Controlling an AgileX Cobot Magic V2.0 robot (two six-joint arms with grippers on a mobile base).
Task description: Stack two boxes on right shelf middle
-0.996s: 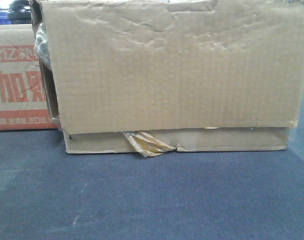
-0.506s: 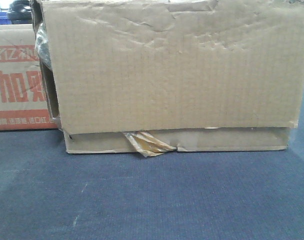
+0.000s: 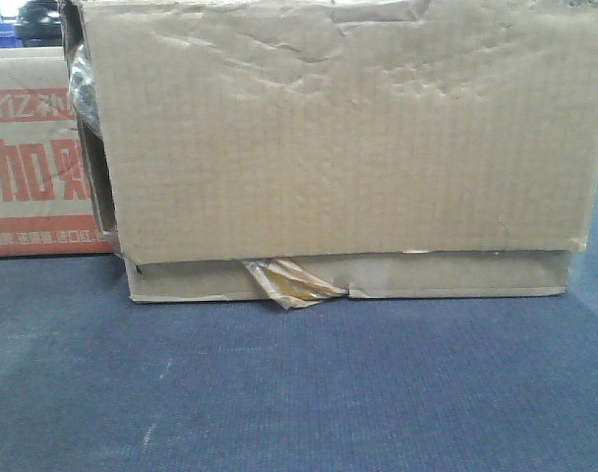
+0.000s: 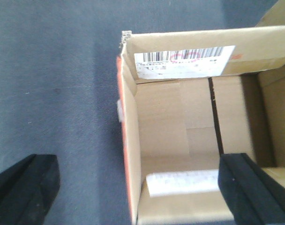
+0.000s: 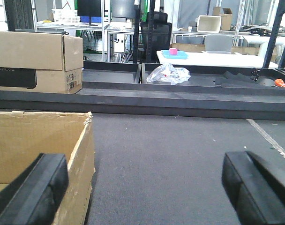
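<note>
Well, left gripper [image 4: 133, 190] spread wide, one finger over the open red-edged box [image 4: 180, 122], the other outside over the grey carpet [image 4: 53, 84] | right gripper [image 5: 142, 190] likewise agape above the carpet beside the plain box [image 5: 39, 140] | both boxes sat on the carpet, unstacked

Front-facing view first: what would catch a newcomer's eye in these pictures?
A creased plain cardboard box fills the front-facing view, with torn tape hanging at its bottom edge. In the left wrist view, the open left claw hangs above an open-topped box bearing a barcode label.
</note>
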